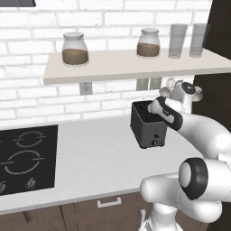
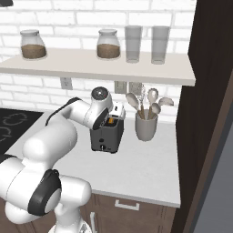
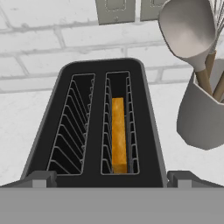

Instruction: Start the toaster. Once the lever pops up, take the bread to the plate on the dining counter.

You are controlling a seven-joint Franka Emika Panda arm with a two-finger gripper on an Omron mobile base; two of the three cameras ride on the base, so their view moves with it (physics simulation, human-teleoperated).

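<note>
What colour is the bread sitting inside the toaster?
Golden orange; the bread shows best in the hand view, in one toaster slot.

From behind the arm on its left, we look forward and down across the white countertop (image 1: 90,153) to the toaster (image 1: 148,128). From behind on the right, we see the same toaster (image 2: 107,134) beside the utensil holder (image 2: 146,126). Our hand camera sits close above the toaster (image 3: 98,127), looking straight into its slots.
</note>
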